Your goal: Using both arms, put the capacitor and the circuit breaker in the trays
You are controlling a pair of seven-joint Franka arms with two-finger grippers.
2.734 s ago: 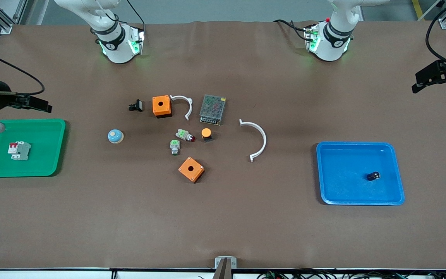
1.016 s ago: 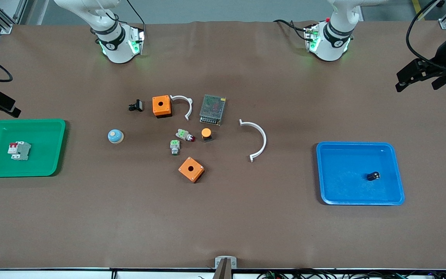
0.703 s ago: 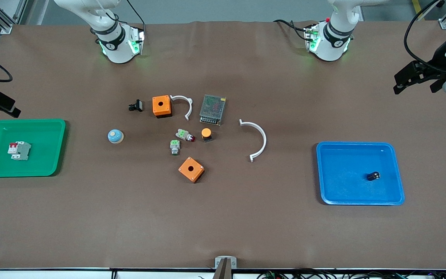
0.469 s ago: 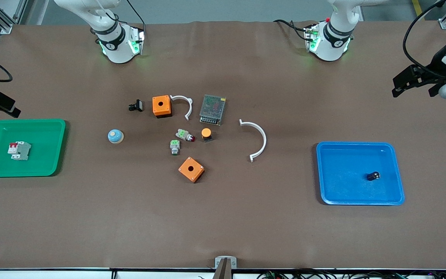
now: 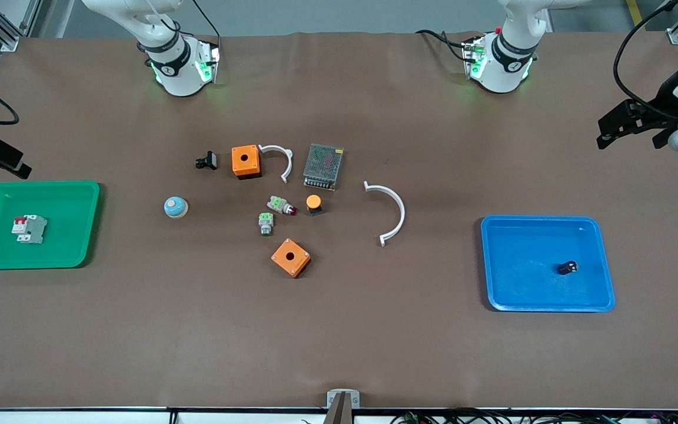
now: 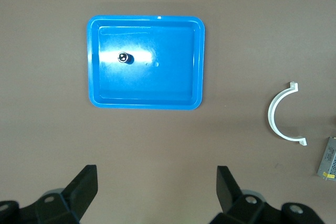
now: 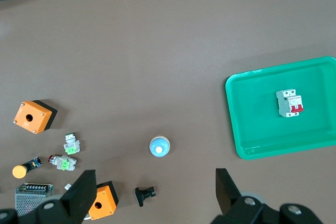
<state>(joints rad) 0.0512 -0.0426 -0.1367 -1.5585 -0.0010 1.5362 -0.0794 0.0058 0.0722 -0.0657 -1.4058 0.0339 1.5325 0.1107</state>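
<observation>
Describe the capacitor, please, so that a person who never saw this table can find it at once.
Look at the blue tray toward the left arm's end of the table. The capacitor is the only thing in it, lying near the tray's middle. It is a tiny black cylinder with a pale end face, much smaller than the orange boxes among the parts at mid-table.

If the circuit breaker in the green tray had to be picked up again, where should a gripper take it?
Probably from straight above, fingers closing across the narrow grey body of the circuit breaker, away from its red toggles. It lies flat and alone in the green tray, clear of the walls. Both the left gripper and right gripper are open and empty.
</observation>
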